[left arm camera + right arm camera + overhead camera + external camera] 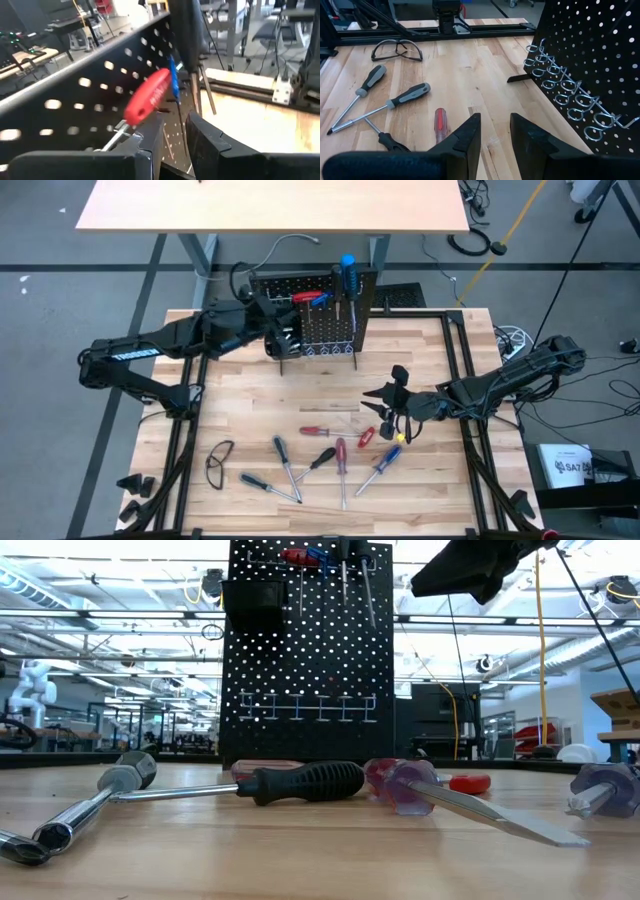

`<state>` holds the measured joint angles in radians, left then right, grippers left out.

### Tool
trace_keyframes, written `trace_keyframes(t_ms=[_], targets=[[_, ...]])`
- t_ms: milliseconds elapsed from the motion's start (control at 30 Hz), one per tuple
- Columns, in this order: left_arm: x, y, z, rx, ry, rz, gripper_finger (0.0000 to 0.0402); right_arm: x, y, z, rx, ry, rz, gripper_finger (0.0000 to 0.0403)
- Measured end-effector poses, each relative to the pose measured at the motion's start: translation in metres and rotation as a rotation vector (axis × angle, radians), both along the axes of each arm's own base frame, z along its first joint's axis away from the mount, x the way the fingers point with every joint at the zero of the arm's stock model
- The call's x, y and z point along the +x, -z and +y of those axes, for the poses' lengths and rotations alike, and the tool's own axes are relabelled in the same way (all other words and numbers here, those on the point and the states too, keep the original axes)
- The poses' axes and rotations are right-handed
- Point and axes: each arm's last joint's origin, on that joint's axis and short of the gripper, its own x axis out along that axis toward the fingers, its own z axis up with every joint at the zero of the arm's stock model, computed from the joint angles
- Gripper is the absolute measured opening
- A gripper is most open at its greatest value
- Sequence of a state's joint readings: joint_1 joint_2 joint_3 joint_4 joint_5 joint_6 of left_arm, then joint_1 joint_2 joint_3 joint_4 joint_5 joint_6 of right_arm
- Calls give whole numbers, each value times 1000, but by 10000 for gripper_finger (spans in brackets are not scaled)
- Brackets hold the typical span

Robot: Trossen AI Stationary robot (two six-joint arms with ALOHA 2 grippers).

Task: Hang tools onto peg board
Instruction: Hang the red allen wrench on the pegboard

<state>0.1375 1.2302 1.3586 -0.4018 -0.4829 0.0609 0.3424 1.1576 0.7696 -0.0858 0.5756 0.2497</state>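
Screwdrivers (310,465) lie scattered on the counter (250,410) before the peg board (318,315). Left claw (172,137) sits against the board beside a red-handled tool (147,95), fingers slightly parted, empty; right claw (495,132) hovers likewise.

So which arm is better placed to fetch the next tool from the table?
The right. Its hand hovers empty well above the loose screwdrivers, the small red one directly ahead. The left hand is up at the peg board, beside the hung red-handled tool.
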Motion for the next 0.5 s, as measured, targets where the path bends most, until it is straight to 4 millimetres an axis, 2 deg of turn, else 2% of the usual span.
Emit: trace_keyframes(t_ms=[200, 500], targets=[[12, 9, 7, 28, -42, 51, 86, 0, 0, 0, 1, 0, -2, 95], [14, 2, 9, 79, -57, 3, 86, 0, 0, 0, -3, -2, 1, 95]])
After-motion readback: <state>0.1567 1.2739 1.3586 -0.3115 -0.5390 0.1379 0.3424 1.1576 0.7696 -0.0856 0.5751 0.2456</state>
